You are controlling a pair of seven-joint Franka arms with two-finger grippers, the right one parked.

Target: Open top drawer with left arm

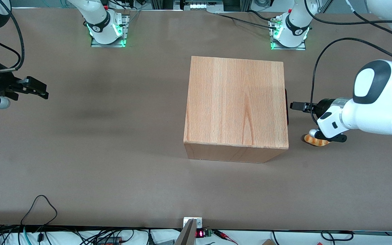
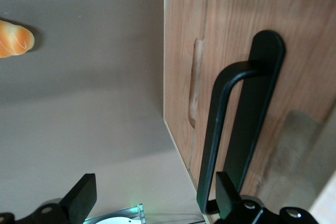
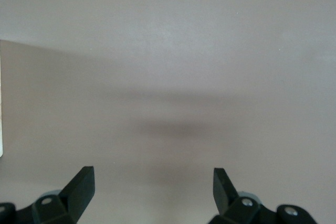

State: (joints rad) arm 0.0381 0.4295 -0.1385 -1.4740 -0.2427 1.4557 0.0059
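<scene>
The two black fingers (image 2: pixel 84 195) of the left arm's black two-finger gripper (image 1: pixel 295 105) are spread wide and hold nothing. In the left wrist view one finger stands close against the lower end of the long black bar handle (image 2: pixel 231 124), while the other finger hangs over the bare brown surface (image 1: pixel 97 136), well apart from the cabinet. In the front view the gripper points steeply downward, leaning toward the cabinet's front face, its tips just short of it, with a small gap showing between them and the handle's dark edge (image 1: pixel 287 105).

The handle is fixed to the thick pale-wood front panel of the top drawer (image 2: pixel 273 14), which sits flush in the beech-coloured box cabinet (image 1: pixel 237 102), so the drawer is shut. Beside that panel the wrist view shows the lower front panel (image 2: pixel 181 51) with a carved finger recess (image 2: pixel 196 82).

The cabinet stands near the middle of the surface, with its front turned toward the working arm's end of the table.

The white left arm (image 1: pixel 376 98), with bulbous joints, black round caps and a silver wrist ring, reaches in from that end, a black cable (image 1: pixel 318 64) looping above it.

A small orange and white bread-like object (image 1: pixel 315 139) lies on the surface just under the wrist, nearer the front camera than the gripper.
</scene>
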